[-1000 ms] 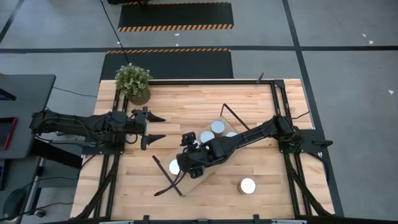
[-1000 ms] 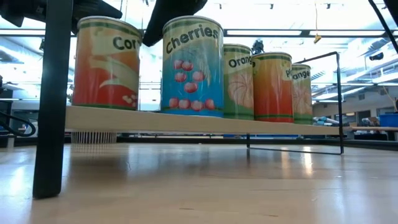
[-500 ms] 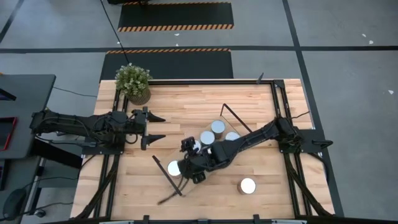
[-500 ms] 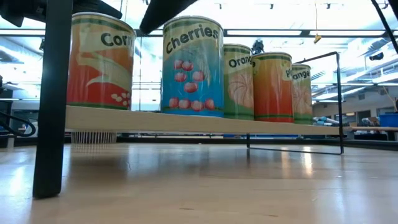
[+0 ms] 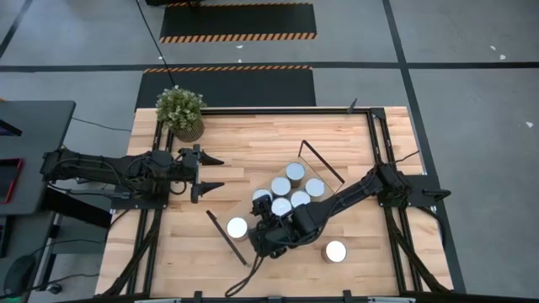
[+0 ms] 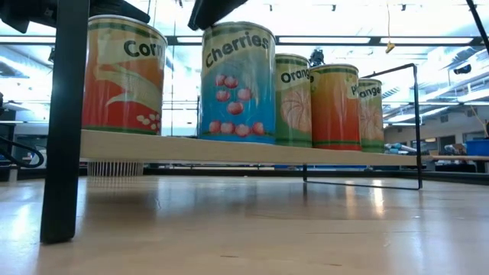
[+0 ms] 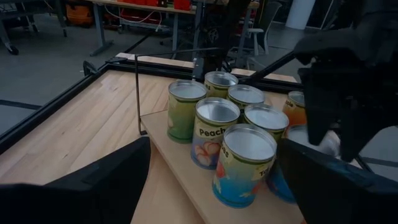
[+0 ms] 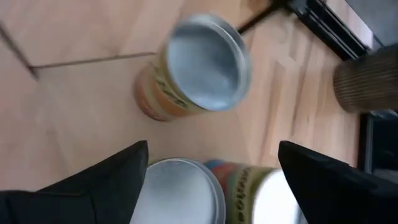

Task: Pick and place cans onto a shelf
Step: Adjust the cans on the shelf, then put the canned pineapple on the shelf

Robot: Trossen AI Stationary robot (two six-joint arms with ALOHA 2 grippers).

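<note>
High view: shelf point(image 5: 278, 240) runs diagonally (cans point(image 5: 287, 173) upright); right end effector point(image 5: 268, 238) released, empty.

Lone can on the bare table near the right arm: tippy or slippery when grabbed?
The lone can stands upright on a flat end, so it probably sits stable. Its round, seemingly glossy labelled sides could slip in a loose pinch. Knocked over, it would likely roll.

The shelf point(image 5: 221, 227) lies slantwise across the middle of the table point(image 5: 253, 135), with a cluster of cans point(image 5: 295, 172) standing on its far-right part and one can point(image 5: 237, 226) alone on it toward its near-left end. Another can point(image 5: 335, 251) stands off the shelf on the table's near-right part. The plant point(image 5: 180, 111) sits at the far-left corner.
</note>
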